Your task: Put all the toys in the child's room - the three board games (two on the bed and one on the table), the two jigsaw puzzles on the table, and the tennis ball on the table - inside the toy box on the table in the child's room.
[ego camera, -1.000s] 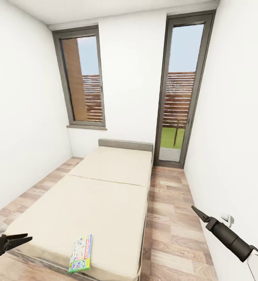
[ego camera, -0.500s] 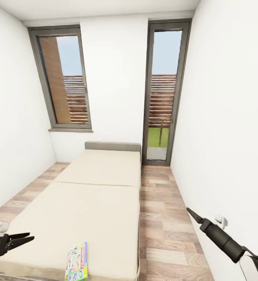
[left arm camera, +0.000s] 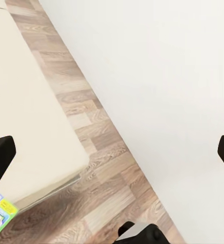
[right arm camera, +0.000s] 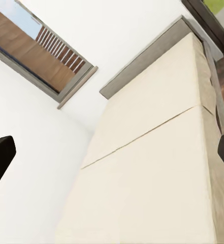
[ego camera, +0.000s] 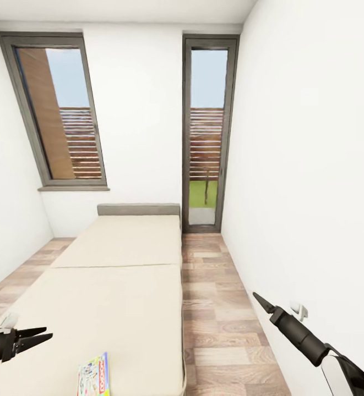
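Observation:
The bed (ego camera: 110,286) with two cream mattresses and a grey headboard runs away from me in the head view. One board game (ego camera: 93,377), a white-green-yellow printed box, lies flat on the near mattress at the picture's lower edge. A corner of that board game (left arm camera: 0,216) shows beside the bed's edge in the left wrist view. My left gripper (ego camera: 36,336) hovers open over the near left of the bed, to the left of the box. My right gripper (ego camera: 260,302) hangs over the floor to the right of the bed, open and empty; its fingers (right arm camera: 0,157) stand wide apart. The table and toy box are out of view.
A strip of wood-plank floor (ego camera: 215,308) runs between the bed and the white right wall (ego camera: 314,192). A grey-framed window (ego camera: 60,115) and a tall glass door (ego camera: 206,137) are in the far wall.
The whole picture has shifted left as the camera turned right; the bed and the box now sit further left and lower. Both grippers keep their pose.

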Controlling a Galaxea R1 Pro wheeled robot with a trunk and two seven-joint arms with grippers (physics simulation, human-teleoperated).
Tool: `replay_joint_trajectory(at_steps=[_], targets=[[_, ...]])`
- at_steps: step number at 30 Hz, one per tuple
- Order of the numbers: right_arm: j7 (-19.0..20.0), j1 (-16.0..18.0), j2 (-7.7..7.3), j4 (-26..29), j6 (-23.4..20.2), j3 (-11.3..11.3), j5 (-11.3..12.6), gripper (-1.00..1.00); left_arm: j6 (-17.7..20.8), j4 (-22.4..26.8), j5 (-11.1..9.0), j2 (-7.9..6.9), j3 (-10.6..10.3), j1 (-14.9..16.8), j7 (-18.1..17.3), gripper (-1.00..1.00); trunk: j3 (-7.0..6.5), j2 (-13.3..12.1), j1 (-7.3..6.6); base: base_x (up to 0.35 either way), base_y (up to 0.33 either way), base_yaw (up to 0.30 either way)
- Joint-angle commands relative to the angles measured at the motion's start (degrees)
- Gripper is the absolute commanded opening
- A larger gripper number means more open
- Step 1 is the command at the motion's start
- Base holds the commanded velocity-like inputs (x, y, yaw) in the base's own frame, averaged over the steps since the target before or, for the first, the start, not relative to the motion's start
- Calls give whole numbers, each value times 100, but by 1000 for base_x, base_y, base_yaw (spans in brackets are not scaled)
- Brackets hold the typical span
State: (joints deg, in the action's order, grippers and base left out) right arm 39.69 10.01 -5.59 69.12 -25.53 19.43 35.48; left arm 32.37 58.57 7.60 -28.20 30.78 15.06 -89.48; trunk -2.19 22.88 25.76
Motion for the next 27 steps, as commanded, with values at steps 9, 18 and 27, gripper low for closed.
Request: replay_joint_trajectory(at_steps=[9,18,27], targets=[[4,9,5,-20,-41,-1,41,100,56,12,58,51,16,1,-52,100,-3,4,2,-61,104,-112],[-89,64,19,-29,-58,-7,39,100,58,13,57,75,16,3,-52,100,20,4,2,-14,17,-9],[-216,119,17,-58,-74,-10,47,100,59,8,56,99,24,1,-52,100,74,4,2,-43,1,-1]])
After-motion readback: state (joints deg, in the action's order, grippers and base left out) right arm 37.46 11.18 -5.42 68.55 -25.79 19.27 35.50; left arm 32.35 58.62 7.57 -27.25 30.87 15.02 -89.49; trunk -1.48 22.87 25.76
